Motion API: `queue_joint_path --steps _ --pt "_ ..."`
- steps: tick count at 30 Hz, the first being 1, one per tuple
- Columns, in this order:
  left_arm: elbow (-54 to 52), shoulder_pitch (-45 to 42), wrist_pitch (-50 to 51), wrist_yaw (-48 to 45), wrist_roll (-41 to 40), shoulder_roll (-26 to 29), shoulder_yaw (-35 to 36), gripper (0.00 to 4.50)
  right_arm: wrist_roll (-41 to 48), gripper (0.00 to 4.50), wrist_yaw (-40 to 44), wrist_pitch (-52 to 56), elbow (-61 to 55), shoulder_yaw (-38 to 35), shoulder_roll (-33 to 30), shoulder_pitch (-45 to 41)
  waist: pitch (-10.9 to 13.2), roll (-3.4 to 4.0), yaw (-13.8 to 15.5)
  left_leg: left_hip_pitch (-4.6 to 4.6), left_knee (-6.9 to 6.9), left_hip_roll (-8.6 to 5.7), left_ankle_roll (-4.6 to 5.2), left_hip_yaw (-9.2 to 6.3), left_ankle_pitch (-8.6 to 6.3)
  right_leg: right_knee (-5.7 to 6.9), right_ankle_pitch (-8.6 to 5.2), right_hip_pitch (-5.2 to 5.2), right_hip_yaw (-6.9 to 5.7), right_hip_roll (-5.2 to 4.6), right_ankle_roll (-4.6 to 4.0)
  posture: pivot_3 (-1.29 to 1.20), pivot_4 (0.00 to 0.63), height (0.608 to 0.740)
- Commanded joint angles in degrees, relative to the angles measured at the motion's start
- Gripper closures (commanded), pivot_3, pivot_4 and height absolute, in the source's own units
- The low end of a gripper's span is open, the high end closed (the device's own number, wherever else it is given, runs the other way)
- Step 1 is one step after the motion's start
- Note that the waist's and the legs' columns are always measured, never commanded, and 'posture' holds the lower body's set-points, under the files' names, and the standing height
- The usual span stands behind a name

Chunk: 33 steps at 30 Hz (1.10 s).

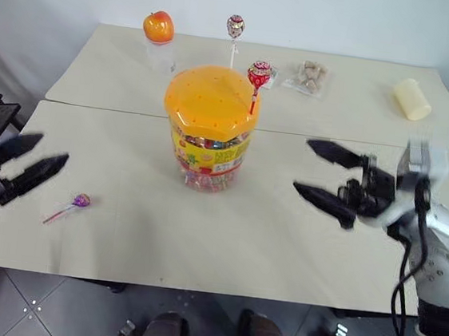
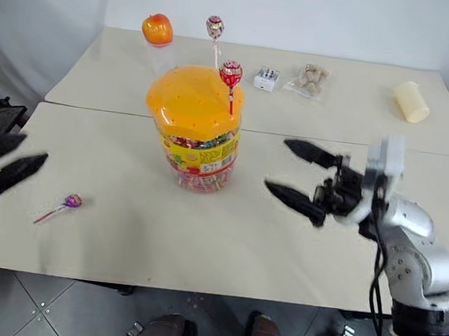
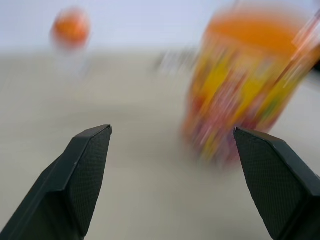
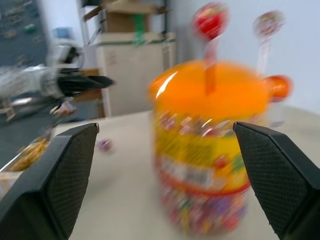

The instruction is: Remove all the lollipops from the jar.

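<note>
The jar (image 1: 207,146), a clear tub of colourful sweets with a yellow and red label, stands mid-table under a wide orange holed lid (image 1: 212,98). Two lollipops stand upright in the lid: a red one (image 1: 258,73) on a red stick and a pink one (image 1: 235,26) on a white stick. A purplish lollipop (image 1: 81,200) lies flat on the table at the left. Just left of that one, above the table's left edge, my left gripper (image 1: 52,150) is open and empty. My right gripper (image 1: 305,166) hovers open to the right of the jar, pointing at it, apart from it.
An orange-red apple-shaped thing (image 1: 158,26) sits on a small clear cup at the back left. At the back lie a small white box (image 2: 266,78), a clear packet (image 1: 310,77) and a cream cylinder (image 1: 412,99). A seam (image 1: 118,111) crosses the table behind the jar.
</note>
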Motion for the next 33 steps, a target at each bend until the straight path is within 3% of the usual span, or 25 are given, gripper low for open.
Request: queue_joint_path --steps 1,9,10,12,23,28,32,33 --pt "-8.6 -6.3 2.2 4.3 -12.2 -2.3 -3.0 0.01 -5.6 0.00 -10.9 4.1 2.3 3.9 3.3 -8.6 0.0 0.00 -0.3 0.01 0.01 0.02 0.00 -0.01 0.00 0.04 0.00 0.00 0.01 -0.01 0.00 0.00 0.150 0.740" --pt "-9.4 -8.5 -0.3 4.8 -8.6 -6.1 -10.8 0.01 -12.9 0.00 -15.1 3.9 7.4 9.5 11.5 -17.9 0.0 0.01 -2.3 -0.03 -0.14 -0.10 -0.04 0.28 -0.02 0.19 0.00 -0.07 -0.23 0.05 0.00 0.00 0.150 0.740" --pt "-9.5 -8.4 -0.3 4.6 -8.5 -6.2 -11.3 0.00 -13.2 0.18 -15.2 4.0 7.4 9.5 12.0 -18.1 0.0 0.01 -2.4 -0.03 -0.14 -0.10 -0.04 0.27 -0.02 0.19 0.00 -0.06 -0.23 0.04 0.00 0.00 0.150 0.740" --pt "-9.4 -8.4 -0.8 4.5 -8.4 -6.4 -11.7 0.00 -13.3 0.63 -15.0 4.3 7.2 9.5 12.6 -18.4 0.0 0.01 -2.4 -0.04 -0.13 -0.10 -0.03 0.27 -0.02 0.15 0.00 -0.05 -0.23 0.04 0.00 0.00 0.150 0.740" --pt "-8.0 -8.8 -2.5 3.3 -7.4 -6.9 -13.4 0.00 -13.7 4.49 -13.2 4.0 5.8 9.3 13.8 -18.6 0.0 0.01 -2.4 -0.03 -0.09 -0.05 -0.04 0.37 -0.02 0.10 0.00 -0.05 -0.18 0.08 0.00 0.00 0.150 0.740" --pt "-7.7 -9.5 -4.9 -0.9 -5.1 -6.9 -15.3 0.00 -3.3 4.49 -5.9 -2.0 5.0 -1.2 14.5 -18.7 0.0 0.02 -2.3 -0.05 -0.11 -0.05 -0.04 0.38 -0.02 0.03 0.00 -0.05 -0.19 0.10 0.00 0.00 0.150 0.740" --pt "-8.3 -9.2 -5.9 -4.1 -3.8 -6.3 -17.0 0.00 1.9 4.49 -6.7 4.7 6.6 -7.8 7.0 -17.4 0.0 0.01 -2.1 -0.07 -0.11 -0.07 -0.01 0.33 -0.03 -0.02 0.02 0.01 -0.21 0.09 0.02 0.00 0.150 0.740" --pt "-8.8 -8.7 -5.5 -5.2 -3.3 -5.6 -17.8 0.00 0.8 4.49 -6.4 9.3 8.2 -7.6 1.7 -16.1 0.0 0.01 -2.1 -0.07 -0.11 -0.08 0.00 0.35 -0.04 -0.07 0.02 0.01 -0.21 0.09 0.02 0.00 0.150 0.740"
